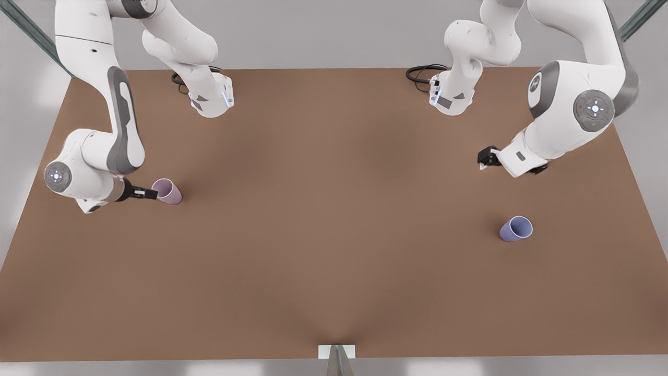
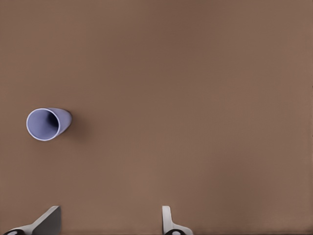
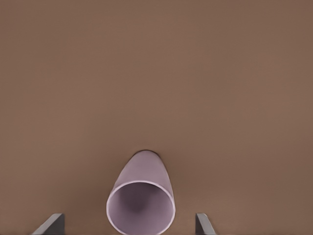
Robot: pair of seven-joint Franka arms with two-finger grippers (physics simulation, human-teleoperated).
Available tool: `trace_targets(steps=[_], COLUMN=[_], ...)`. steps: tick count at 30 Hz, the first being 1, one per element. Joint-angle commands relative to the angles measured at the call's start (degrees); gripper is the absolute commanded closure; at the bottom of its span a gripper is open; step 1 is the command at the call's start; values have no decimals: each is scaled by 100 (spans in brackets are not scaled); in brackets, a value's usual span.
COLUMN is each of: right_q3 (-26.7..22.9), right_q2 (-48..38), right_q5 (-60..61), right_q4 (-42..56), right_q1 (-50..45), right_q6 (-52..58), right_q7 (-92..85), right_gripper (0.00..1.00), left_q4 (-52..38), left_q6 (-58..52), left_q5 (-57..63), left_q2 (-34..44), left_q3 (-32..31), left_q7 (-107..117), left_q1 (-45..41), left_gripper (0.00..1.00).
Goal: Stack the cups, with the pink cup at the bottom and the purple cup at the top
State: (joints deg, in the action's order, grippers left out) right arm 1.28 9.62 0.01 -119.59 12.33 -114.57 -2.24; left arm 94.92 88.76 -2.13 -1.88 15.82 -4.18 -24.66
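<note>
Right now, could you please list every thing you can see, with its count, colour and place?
pink cup: one, pale mauve-pink, standing on the front view's left, below the right gripper's fingers.
purple cup: one, bluish-lavender, standing on the front view's right, apart from the left gripper.
table: one, brown, under both cups.
cables: two, black, coiled at the table's far edge by the arm bases.
right gripper: one, dark fingers, open, above the pink cup on the front view's left.
left gripper: one, dark fingers, open, above the table on the front view's right, beyond the purple cup.
</note>
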Motion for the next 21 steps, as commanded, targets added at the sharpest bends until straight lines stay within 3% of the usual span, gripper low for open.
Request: trace_targets(steps=[1, 12, 21], right_q3=[4, -13, -13], right_q2=[5, -74, 585], right_q5=[262, 201, 192], right_q4=[-161, -908, -899], right_q1=[-3, 332, 507], right_q6=[-522, -522, -1217], right_q7=[-838, -1077, -1243], right_gripper=[0, 0, 1], left_q4=[9, 9, 17], left_q6=[-87, -131, -131], left_q5=[10, 63, 63], left_q2=[3, -15, -15], left_q3=[18, 18, 18], left_q7=[-74, -66, -74], left_q1=[322, 322, 322], left_gripper=[0, 0, 0])
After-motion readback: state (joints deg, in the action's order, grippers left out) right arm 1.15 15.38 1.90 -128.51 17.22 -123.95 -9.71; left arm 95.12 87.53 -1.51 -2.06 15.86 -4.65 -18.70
